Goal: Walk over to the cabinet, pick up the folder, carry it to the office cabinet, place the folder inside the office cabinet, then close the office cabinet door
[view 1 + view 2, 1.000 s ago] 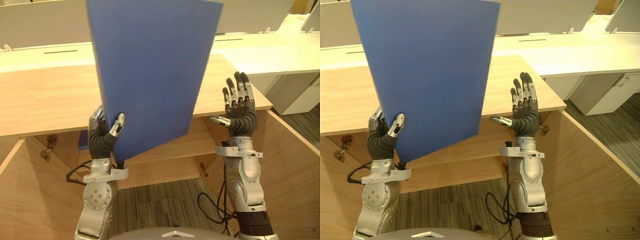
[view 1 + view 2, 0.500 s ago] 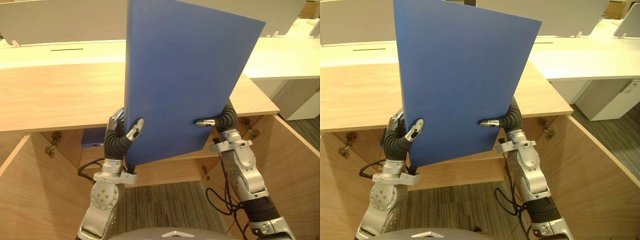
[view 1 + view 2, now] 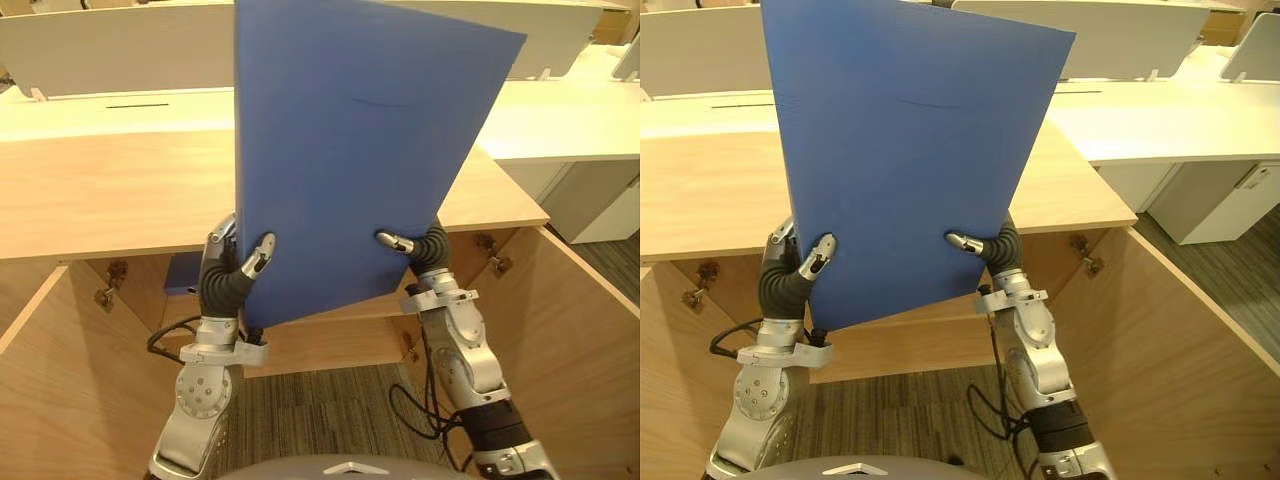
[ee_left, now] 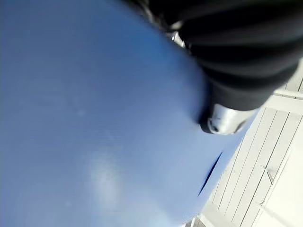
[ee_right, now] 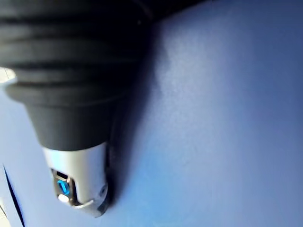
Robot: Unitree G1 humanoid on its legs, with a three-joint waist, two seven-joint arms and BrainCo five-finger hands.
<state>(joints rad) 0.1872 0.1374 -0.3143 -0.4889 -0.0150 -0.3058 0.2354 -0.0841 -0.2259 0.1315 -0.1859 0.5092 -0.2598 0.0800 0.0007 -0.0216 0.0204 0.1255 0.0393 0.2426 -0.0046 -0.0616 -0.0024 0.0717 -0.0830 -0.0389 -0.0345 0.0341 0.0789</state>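
A large blue folder (image 3: 350,150) stands upright in front of me, above the open wooden cabinet (image 3: 100,190). My left hand (image 3: 228,280) grips its lower left corner, thumb (image 4: 222,118) pressed on the front and fingers hidden behind. My right hand (image 3: 425,248) holds the lower right edge the same way, its thumb (image 5: 78,175) flat against the blue cover (image 5: 227,118). The folder hides much of the cabinet top and the desks behind it.
The cabinet's two doors swing open toward me, left (image 3: 50,390) and right (image 3: 580,340), with a shelf (image 3: 330,335) between them. A small blue thing (image 3: 180,272) lies inside behind my left hand. White desks (image 3: 560,120) stand beyond.
My right hand, held up open beside the folder a second ago, has come in and closed on its lower right edge. The folder now stands straighter and more central.
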